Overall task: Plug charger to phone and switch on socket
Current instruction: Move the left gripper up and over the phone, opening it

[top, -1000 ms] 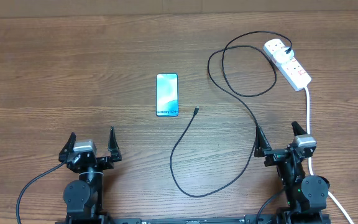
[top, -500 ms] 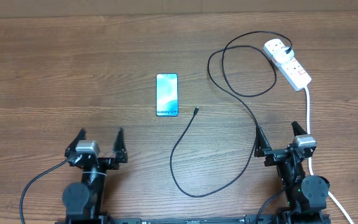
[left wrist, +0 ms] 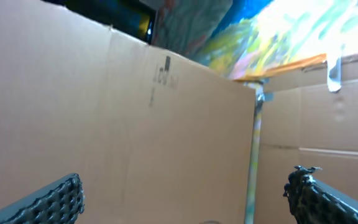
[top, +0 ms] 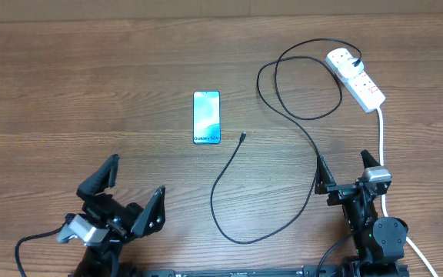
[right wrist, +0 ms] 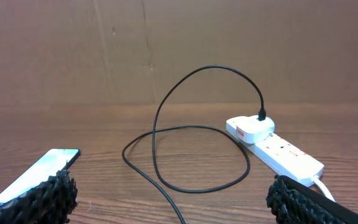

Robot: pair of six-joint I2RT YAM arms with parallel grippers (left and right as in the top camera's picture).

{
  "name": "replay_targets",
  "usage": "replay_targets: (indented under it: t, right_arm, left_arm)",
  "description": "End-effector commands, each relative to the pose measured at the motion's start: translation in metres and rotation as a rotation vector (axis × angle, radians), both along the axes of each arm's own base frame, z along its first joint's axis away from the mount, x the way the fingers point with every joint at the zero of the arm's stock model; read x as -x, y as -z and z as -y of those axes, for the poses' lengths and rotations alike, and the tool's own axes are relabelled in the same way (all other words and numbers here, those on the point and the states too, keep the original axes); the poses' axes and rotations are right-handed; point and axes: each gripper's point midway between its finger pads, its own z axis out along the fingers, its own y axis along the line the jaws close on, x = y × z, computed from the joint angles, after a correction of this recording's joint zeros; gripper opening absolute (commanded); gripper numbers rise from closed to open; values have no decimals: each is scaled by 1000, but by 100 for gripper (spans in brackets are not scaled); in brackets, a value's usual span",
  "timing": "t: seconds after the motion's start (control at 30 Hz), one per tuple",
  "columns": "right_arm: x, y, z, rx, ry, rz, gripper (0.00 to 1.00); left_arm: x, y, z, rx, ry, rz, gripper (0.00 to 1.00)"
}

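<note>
Nearest the robot, the left pincer (top: pixel 137 175) stands wide open and empty, tipped upward, so its own camera sees cardboard walls with something colourful above them, and nothing of the tabletop (top: pixel 91 77). The right pincer (top: pixel 341 158) is also spread wide with nothing between its fingers. The charger (top: pixel 237 238) runs just beside its left finger, but I cannot tell whether they touch.

The charger is a thin black cable lying in slack loops, so I judge it light and limp: held mid-length it would only droop and swing. The best hold looks to be right behind the connector tip (top: pixel 242 137), where the short stiff end can be aimed. The tip lies just beside the near right corner of the phone (top: pixel 207 117), not touching it.

The phone lies flat, screen up, near the middle of the tabletop. It looks slim, light and smooth (likely to skate on the wood when the tip is pushed in), so I would brace it by its long edges with the other pincer. Near its lower edge the screen reads "Galaxy S24".

Farthest away, at the right, the socket (top: pixel 356 77) lies aslant with the white plug adapter (top: pixel 341 60) seated in its far end. It is a rigid body, and its switch needs a firm press rather than a grasp. Its red markings are too small to read, and the faint print on the cardboard is illegible too.
</note>
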Motion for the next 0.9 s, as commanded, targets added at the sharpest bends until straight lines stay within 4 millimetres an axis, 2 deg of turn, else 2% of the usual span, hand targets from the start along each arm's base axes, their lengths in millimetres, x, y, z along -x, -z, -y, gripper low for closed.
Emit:
replay_targets:
  t: [0.0, 0.13, 0.27, 0.4, 0.53, 0.63, 0.77, 0.87]
  right_arm:
    - [0, 2, 1, -3, 6, 4, 100]
    - [0, 2, 1, -3, 6, 4, 100]
    - [0, 2, 1, -3, 6, 4, 100]
    - [0, 2, 1, -3, 6, 4, 100]
    - [0, 2, 1, -3, 6, 4, 100]
    - [0, 2, 1, -3, 6, 4, 100]
    - [0, 2, 1, -3, 6, 4, 100]
    - [0, 2, 1, -3, 6, 4, 100]
  left_arm:
    - [17, -44, -10, 35, -58, 69, 100]
    - [18, -77, -8, -56, -114, 24, 100]
    - [-5, -93, -1, -189, -128, -191, 100]
    - [-41, -88, 3, -325, -95, -544, 100]
    - [-58, -86, 29, -377, 131, -751, 100]
    - [-75, -90, 41, -380, 243, -799, 100]
    - [-104, -80, 43, -339, 247, -935, 100]
    - [-127, -59, 41, -351, 135, -1108, 100]
